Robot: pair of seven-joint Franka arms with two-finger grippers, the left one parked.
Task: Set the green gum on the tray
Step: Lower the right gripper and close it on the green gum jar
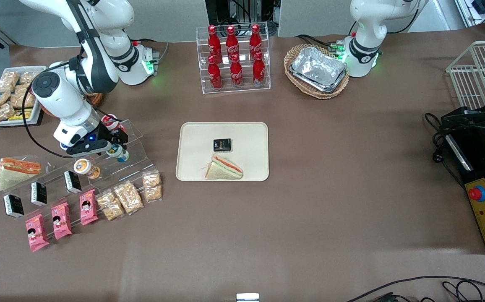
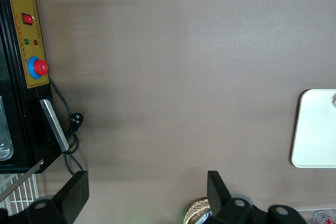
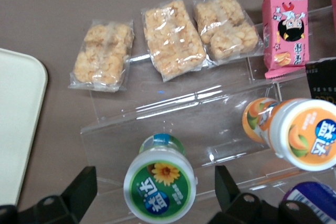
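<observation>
The right arm's black two-finger gripper [image 3: 152, 192] hung over the clear acrylic stepped display rack [image 1: 100, 167], jaws spread wide, one finger on each side of the green gum [image 3: 159, 184] and neither finger touching it. It held nothing.

The green gum, a small cylindrical bottle with a white-rimmed round green lid bearing a yellow flower and a blue logo, above a teal-and-white body, stood on a rack step. The orange-lidded gum bottle [image 3: 304, 132] sat beside it on the same step.

On the lower steps, nearer the front camera than the green gum, lay three clear bags of beige puffed snacks [image 3: 170, 35], pink snack packets [image 3: 286, 24] and small black boxes [image 1: 39, 193].

The large flat cream-beige rectangular tray [image 1: 196, 167] with rounded corners lay well apart from the rack, toward the parked arm's end of the table. It held a wrapped triangular sandwich [image 1: 224, 168] and, farther from the front camera than the sandwich, a small black packet [image 1: 222, 145].

Farther still from the camera than the tray stood a clear rack of red cola bottles [image 1: 234, 58], with a wicker basket of silver foil trays [image 1: 317, 70] beside it.
</observation>
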